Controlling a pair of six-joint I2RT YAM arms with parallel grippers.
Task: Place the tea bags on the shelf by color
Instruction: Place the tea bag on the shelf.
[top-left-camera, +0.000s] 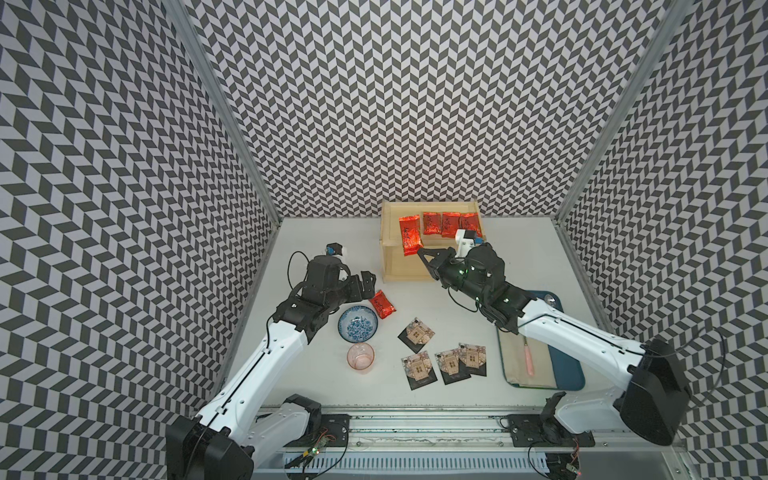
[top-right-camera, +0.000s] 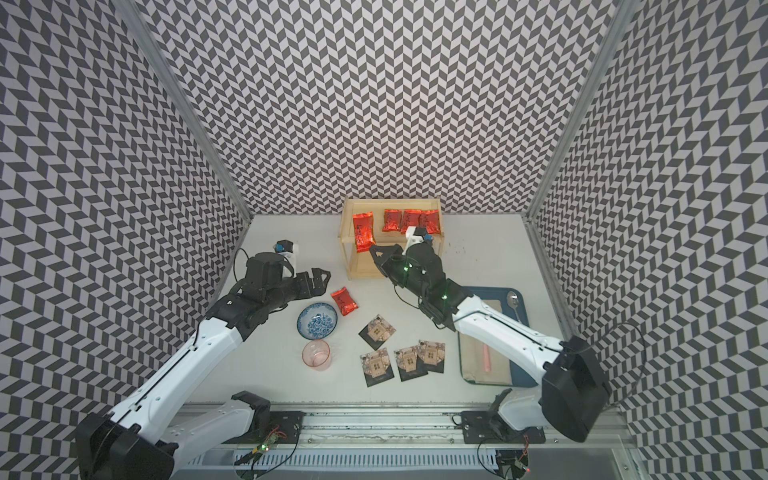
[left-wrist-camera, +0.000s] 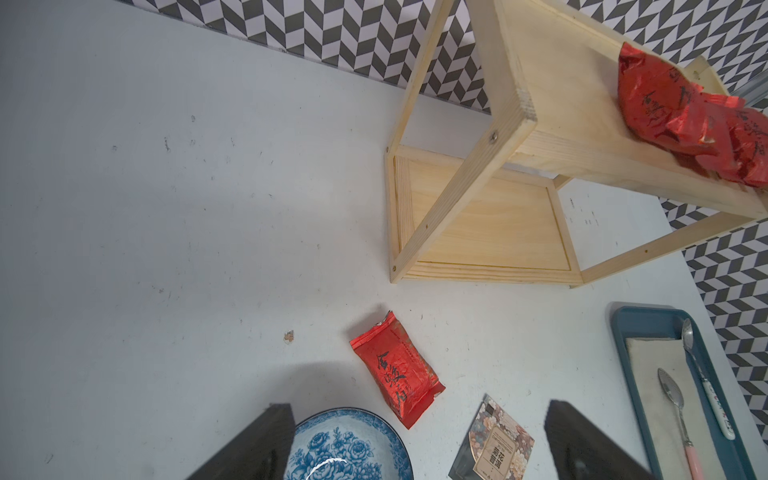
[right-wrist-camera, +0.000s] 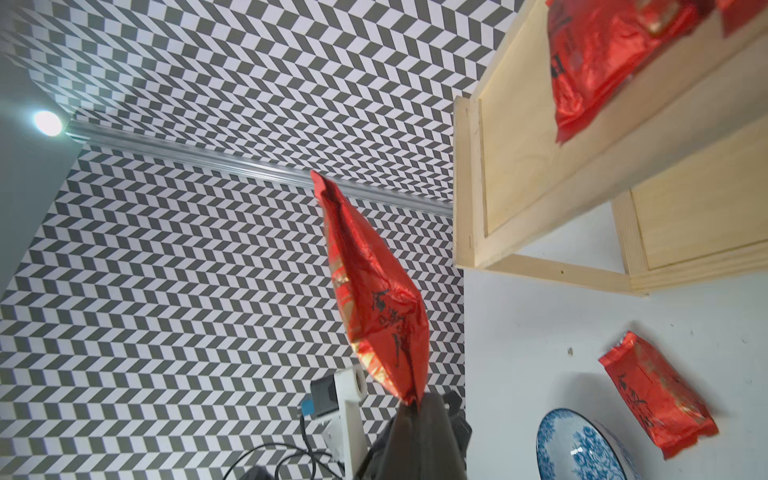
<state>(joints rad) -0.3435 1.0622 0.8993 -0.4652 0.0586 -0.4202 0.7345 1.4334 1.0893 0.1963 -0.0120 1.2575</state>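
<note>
Foil this thin is probably light, crinkly and slippery, best pinched at a stiff end seam. The right end effector (top-left-camera: 420, 252) grips a red tea packet (top-left-camera: 409, 237) that way, at the front edge of the shelf (top-left-camera: 432, 206) top board. The left end effector (top-left-camera: 369, 286) stands open.

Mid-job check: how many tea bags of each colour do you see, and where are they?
red tea bags: 5 (3 on the shelf top board, 1 in the right gripper, 1 on the table)
black tea bags: 4 (all on the table)
Total: 9
</note>
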